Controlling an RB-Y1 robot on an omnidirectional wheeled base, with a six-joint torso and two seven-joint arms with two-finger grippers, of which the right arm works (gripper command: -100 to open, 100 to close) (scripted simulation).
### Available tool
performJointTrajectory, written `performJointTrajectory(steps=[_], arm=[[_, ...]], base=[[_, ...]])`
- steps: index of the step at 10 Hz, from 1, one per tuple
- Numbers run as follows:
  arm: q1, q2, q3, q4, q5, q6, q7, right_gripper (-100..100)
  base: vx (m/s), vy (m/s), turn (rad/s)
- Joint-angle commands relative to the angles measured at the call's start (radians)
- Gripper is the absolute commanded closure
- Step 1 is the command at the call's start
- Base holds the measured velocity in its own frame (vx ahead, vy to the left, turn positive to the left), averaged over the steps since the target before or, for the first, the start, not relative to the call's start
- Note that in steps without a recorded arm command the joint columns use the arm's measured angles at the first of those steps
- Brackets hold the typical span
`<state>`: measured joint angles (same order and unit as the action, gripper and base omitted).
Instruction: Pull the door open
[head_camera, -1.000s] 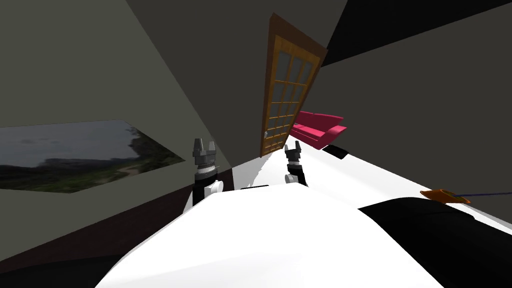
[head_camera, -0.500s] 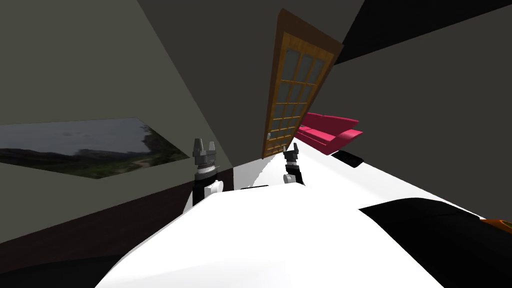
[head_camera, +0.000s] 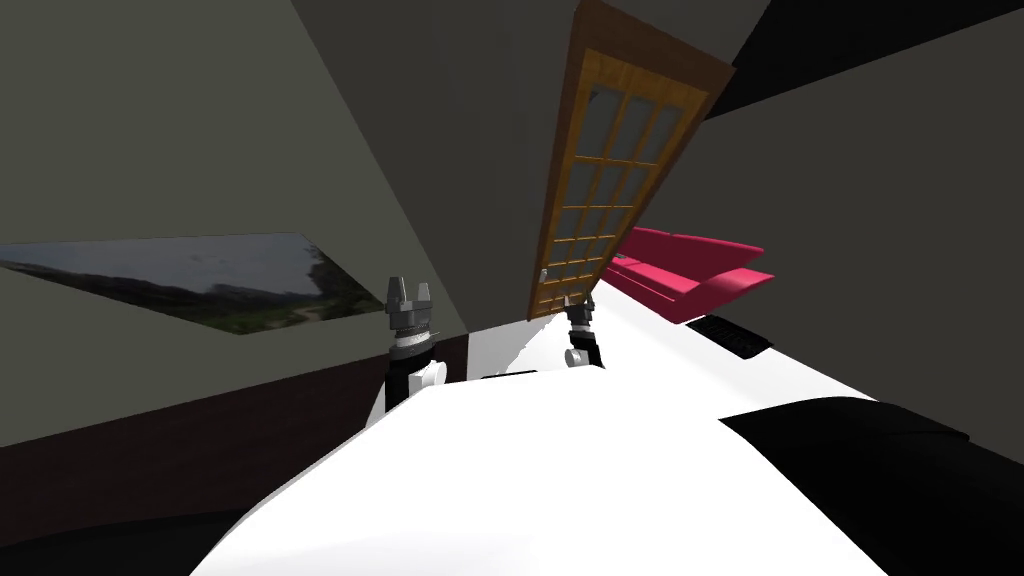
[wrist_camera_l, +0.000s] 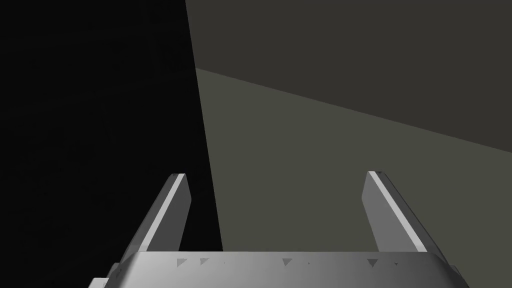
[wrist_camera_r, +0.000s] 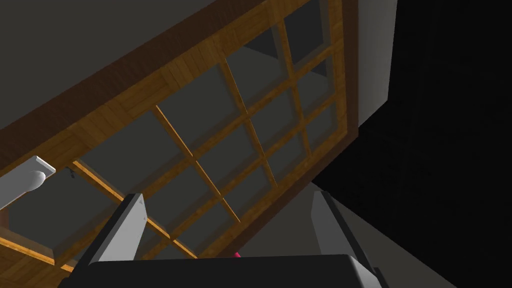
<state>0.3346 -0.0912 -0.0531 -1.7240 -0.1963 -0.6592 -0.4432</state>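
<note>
**Right end effector (head_camera: 583, 300) open, short of the handle (head_camera: 541, 274)**

Fingers of the right end effector (wrist_camera_r: 227, 197) stood apart with nothing between them. In the right wrist view they faced the glass panes of the door (wrist_camera_r: 210, 135). The white lever handle (wrist_camera_r: 25, 182) lay outside one finger, not between the pair. In the head view the wooden door (head_camera: 610, 170) stood in its dark frame ahead of us. Its handle sat low on the left edge, near the right end effector and to our left of it. A red sofa (head_camera: 700, 270) showed to the right of the door. We held the left end effector (head_camera: 408, 290) raised on our left, its fingers (wrist_camera_l: 372, 210) spread and empty.

We judged the step in hand to be the reach for the handle, with the pull not yet begun. To do it well:
- Carry the hand leftward until the lever sits between both fingers.
- Square the fingers across the lever and close fully before any pull.
- Pull along the door's arc, not straight back, since the hinges looked to be on the right.

Closing early risked pinching a glazing bar instead.
</note>
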Motion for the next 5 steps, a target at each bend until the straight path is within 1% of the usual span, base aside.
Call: performJointTrajectory(steps=[1,5], arm=[[-0.013,-0.003,0.001,0.034,-0.022,-0.006,-0.033,-100],[-0.047,-0.011,0.004,0.133,-0.075,-0.029,-0.112,-100]], base=[[0.072,-0.110,0.175],[0.057,-0.109,0.177]])
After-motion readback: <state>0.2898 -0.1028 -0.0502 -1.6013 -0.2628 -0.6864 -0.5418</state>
